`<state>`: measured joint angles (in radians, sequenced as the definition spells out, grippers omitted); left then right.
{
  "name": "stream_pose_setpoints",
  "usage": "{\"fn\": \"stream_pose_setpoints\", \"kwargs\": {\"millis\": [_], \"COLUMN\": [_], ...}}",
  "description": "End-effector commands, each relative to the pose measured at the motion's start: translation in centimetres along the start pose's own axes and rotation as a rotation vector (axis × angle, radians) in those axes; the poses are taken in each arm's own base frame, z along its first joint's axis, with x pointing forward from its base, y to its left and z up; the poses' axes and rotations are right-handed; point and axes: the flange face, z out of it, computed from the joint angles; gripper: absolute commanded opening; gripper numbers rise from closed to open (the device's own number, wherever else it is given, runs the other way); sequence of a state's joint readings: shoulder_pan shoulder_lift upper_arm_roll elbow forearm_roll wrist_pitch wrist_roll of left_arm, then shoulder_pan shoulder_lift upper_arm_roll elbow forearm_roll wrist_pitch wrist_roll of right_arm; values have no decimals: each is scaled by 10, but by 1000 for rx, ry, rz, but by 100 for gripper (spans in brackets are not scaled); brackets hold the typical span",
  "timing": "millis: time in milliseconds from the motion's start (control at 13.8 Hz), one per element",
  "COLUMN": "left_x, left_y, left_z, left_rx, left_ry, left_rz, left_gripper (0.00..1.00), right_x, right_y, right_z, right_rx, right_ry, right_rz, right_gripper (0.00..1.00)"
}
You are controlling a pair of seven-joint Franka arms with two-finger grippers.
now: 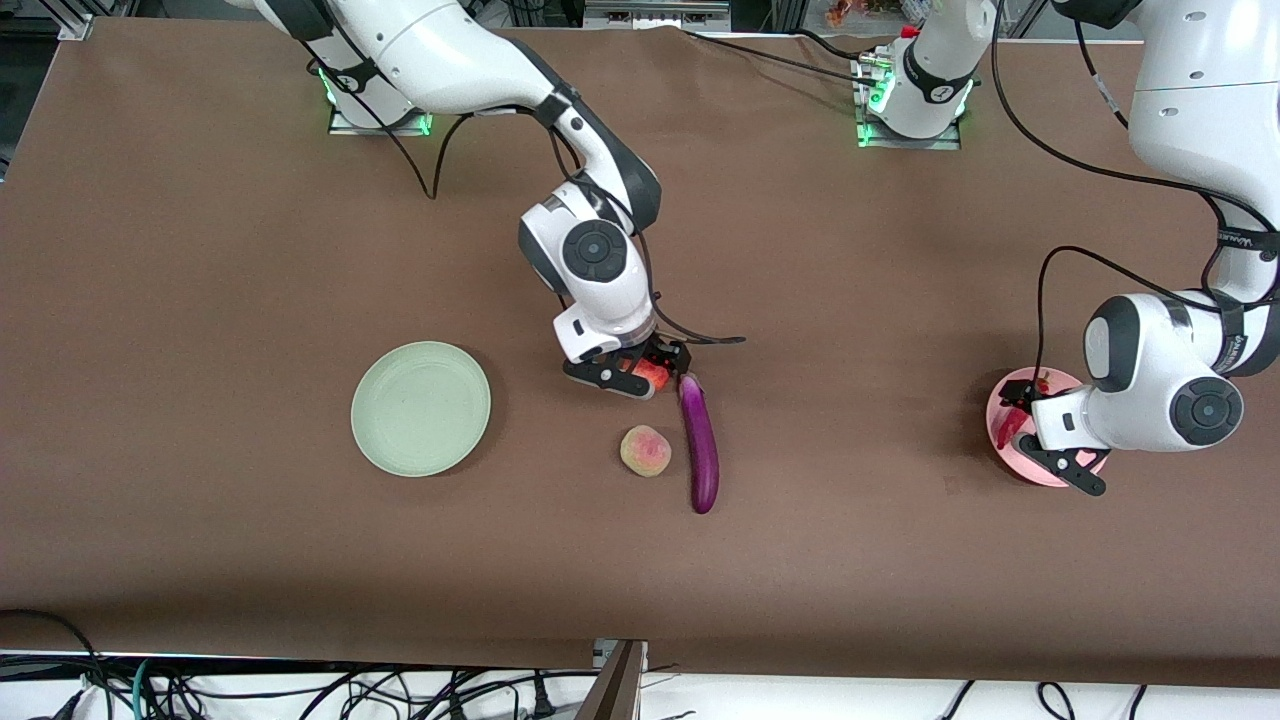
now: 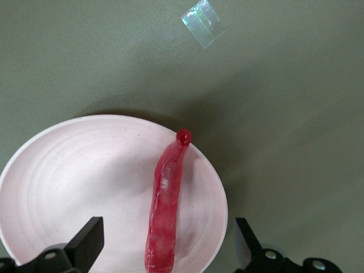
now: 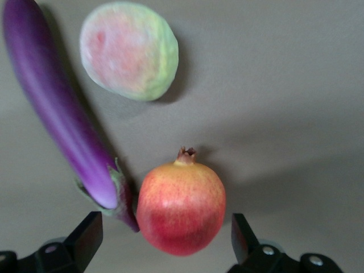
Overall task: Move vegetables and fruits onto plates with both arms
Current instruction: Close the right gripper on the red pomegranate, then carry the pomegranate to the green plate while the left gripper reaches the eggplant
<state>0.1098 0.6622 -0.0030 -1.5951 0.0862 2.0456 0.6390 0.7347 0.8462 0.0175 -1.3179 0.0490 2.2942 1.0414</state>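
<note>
Right claw [image 1: 628, 378] stands low over the red fruit [image 3: 181, 207], fingers spread wide to either side, apparently ready to close. The eggplant [image 1: 699, 445] lies on the worktop [image 1: 200, 250], stem beside that fruit, long axis running toward the front camera; the peach [image 1: 646, 451] sits beside it. Left claw [image 2: 165, 250], spread wide, hovers over the chili pepper [image 2: 165, 210] lying lengthwise on the pink plate [image 2: 74, 182]. The green plate [image 1: 420, 408] holds nothing.

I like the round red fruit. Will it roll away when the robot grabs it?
Maybe. The red fruit looks round and smooth, so a nudge could roll it. It seems firm, not squishy. The open right gripper has a finger on each side, and the eggplant lies close beside it, which may stop it.
</note>
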Motion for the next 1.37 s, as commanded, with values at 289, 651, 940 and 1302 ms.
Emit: {"fn": "stream_pose_setpoints", "kwargs": {"millis": [289,651,940,1302], "left_x": [2,14,43,81], "left_y": [-2,9,40,101], "left_z": [-3,-19,-42,-43], "left_rx": [-32,-39,-77,-243], "left_ry": [16,56,126,176], "left_rz": [9,3,-30,-214], "left_gripper": [100,100,100,100], "right_x": [1,5,34,96], "right_y": [0,3,15,79], "right_z": [27,30,-24,-96], "right_rx": [-15,-11,-43,-152], "right_ry": [25,29,0,-110], "right_rz": [7,-5,-10,-195], "right_gripper": [99,48,34,34]}}
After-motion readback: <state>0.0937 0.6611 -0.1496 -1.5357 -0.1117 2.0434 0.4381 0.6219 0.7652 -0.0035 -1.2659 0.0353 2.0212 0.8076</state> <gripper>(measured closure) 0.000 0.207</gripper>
